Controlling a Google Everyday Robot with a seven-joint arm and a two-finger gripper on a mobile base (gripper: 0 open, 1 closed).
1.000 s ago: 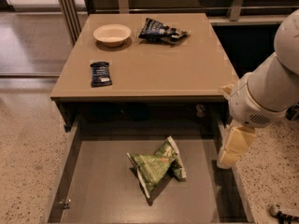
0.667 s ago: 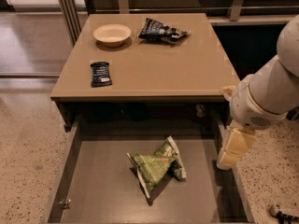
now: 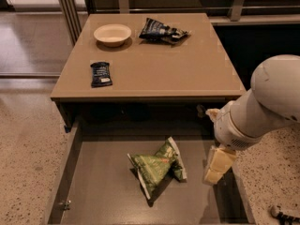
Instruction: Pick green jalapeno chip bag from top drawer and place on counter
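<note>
The green jalapeno chip bag [image 3: 157,167] lies crumpled on the flat bottom of the open top drawer [image 3: 93,191], near its middle. The tan counter [image 3: 154,64] sits above and behind the drawer. My gripper [image 3: 216,165] hangs from the white arm at the drawer's right side, to the right of the bag and apart from it, pointing down over the drawer's right edge. It holds nothing that I can see.
On the counter stand a cream bowl [image 3: 112,34] at the back left, a dark navy chip bag [image 3: 161,32] at the back middle and a small dark blue snack packet [image 3: 100,74] at the left. Speckled floor lies on both sides.
</note>
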